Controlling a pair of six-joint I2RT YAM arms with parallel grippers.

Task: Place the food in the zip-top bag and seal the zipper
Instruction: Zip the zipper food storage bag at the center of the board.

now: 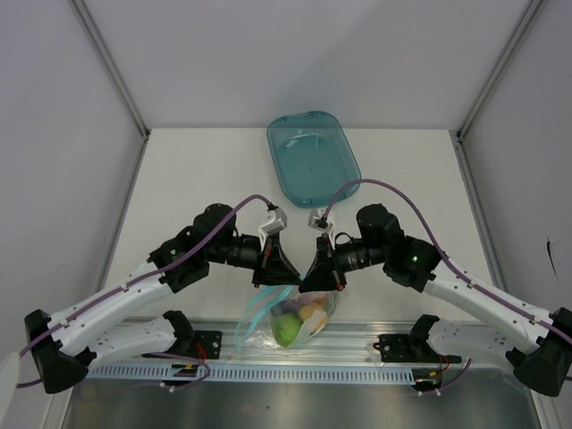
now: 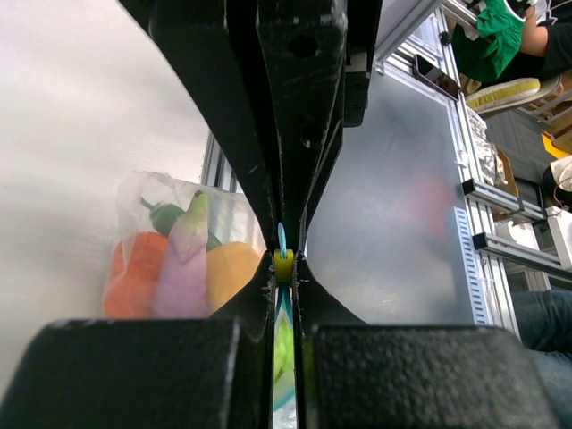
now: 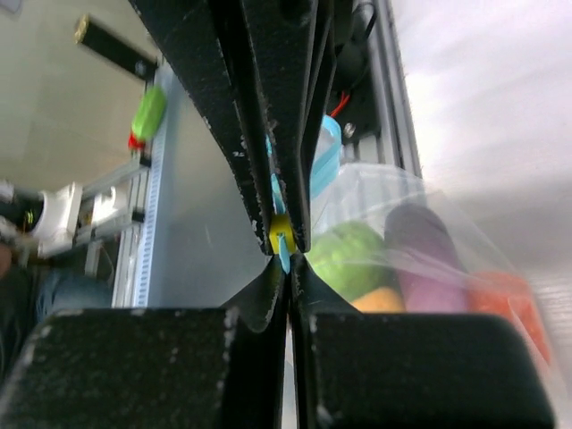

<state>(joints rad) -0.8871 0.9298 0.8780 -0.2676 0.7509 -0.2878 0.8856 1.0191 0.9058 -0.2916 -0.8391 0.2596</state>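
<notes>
Top view: my left gripper (image 1: 279, 271) and right gripper (image 1: 318, 277) meet at lower centre on the zip-top bag (image 1: 332, 311). The teal tray (image 1: 313, 161) lies well apart, upper centre.
Left wrist: fingers pinched tight on the zipper (image 2: 281, 239). The eggplant (image 2: 183, 268), orange-red piece (image 2: 130, 279) and yellow ball (image 2: 231, 273) sit bagged at left.
Right wrist: fingers clamped together on the same blue strip. Here the light green fruit (image 3: 349, 259) shows clearly, at right.

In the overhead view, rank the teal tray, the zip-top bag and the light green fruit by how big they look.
1. teal tray, largest
2. zip-top bag, clearly smaller
3. light green fruit, smallest, lying inside the bag
</notes>
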